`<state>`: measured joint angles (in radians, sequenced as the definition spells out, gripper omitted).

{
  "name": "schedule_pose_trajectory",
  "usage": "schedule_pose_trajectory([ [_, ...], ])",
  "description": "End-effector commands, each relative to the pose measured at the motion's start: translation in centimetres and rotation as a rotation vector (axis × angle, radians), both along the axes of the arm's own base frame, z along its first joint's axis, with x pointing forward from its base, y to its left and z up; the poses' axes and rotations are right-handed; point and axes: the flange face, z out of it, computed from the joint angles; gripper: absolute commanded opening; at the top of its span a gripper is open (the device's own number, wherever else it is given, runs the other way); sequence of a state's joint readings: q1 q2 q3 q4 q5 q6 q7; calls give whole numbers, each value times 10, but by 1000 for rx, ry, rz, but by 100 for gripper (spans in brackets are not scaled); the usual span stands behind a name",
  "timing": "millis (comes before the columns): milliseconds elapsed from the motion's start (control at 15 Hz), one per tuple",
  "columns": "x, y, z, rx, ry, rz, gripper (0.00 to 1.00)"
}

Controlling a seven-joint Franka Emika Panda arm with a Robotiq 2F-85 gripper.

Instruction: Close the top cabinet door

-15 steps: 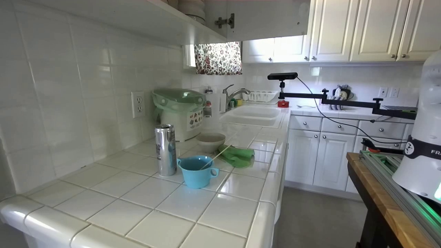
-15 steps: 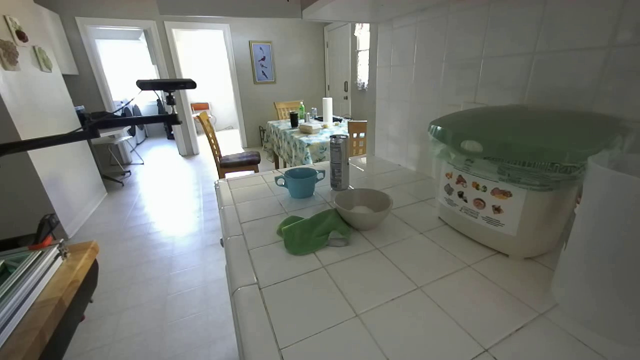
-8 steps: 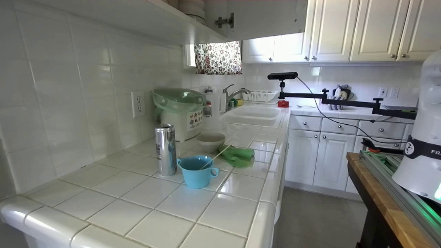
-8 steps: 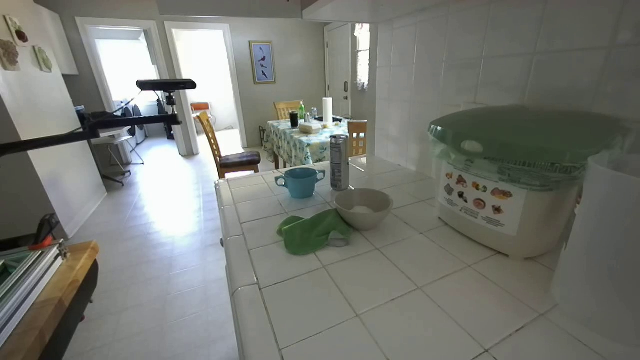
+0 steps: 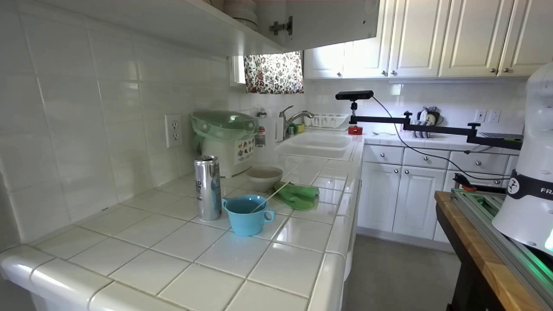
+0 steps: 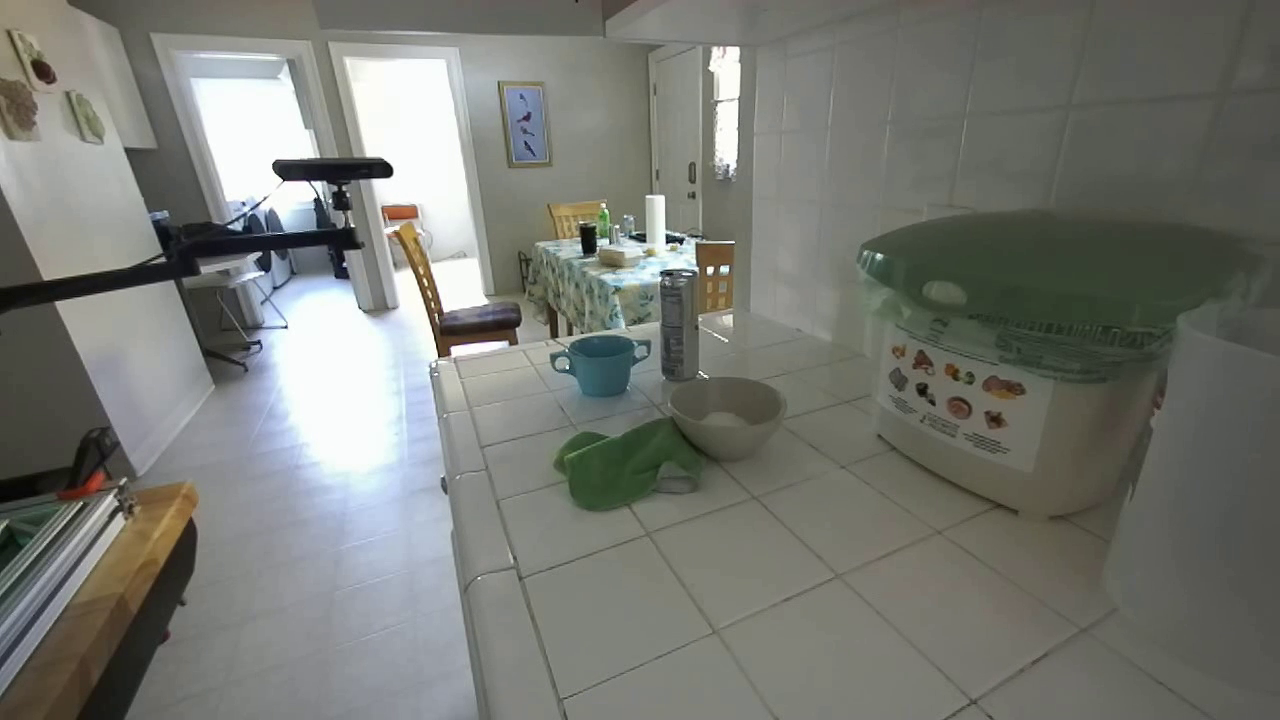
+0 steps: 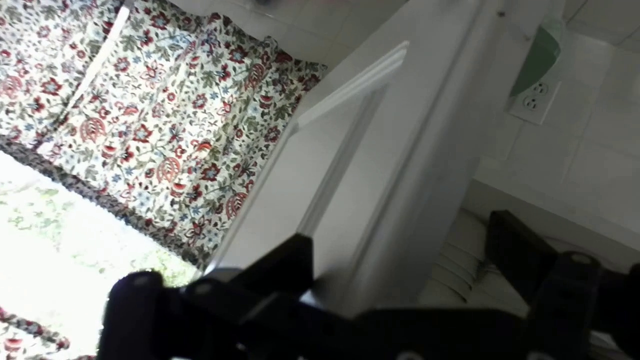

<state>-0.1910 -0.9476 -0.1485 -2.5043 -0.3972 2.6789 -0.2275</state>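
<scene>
Plainly, in an exterior view, a silver can (image 5: 208,190) stands upright at left, just beside a blue cup (image 5: 245,218), with a green cloth (image 5: 297,198) farther back to the right. Above, the top cabinet door (image 5: 332,23) stands open; the white arm (image 5: 531,155) shows at the right edge. In the wrist view, a flowered curtain (image 7: 165,115) hangs at left; next comes the gripper (image 7: 402,229), fingers (image 7: 520,255) apart, the door's edge showing between them. Whether either touches it, I cannot tell.

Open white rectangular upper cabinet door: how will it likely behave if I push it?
The white cabinet door should swing, not slide: a dark metal hinge carries it. Straight edges suggest it's stiff. Its smooth-looking face may let the black gripper slip.
</scene>
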Motion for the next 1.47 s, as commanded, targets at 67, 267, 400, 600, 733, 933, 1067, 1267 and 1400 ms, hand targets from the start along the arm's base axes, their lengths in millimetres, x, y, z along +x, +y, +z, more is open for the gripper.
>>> schedule_pose_trajectory([
  [67,46,19,-7,11,29,107,100],
  [267,72,26,-19,27,68,151,100],
  [400,87,31,-21,45,77,176,100],
  [600,97,36,-18,63,83,195,100],
  [733,98,34,-18,65,88,186,100],
  [933,103,40,-15,57,95,186,100],
  [1067,110,46,-14,56,106,191,100],
  [1267,116,55,-11,69,114,182,100],
  [1400,122,62,-9,73,120,176,100],
])
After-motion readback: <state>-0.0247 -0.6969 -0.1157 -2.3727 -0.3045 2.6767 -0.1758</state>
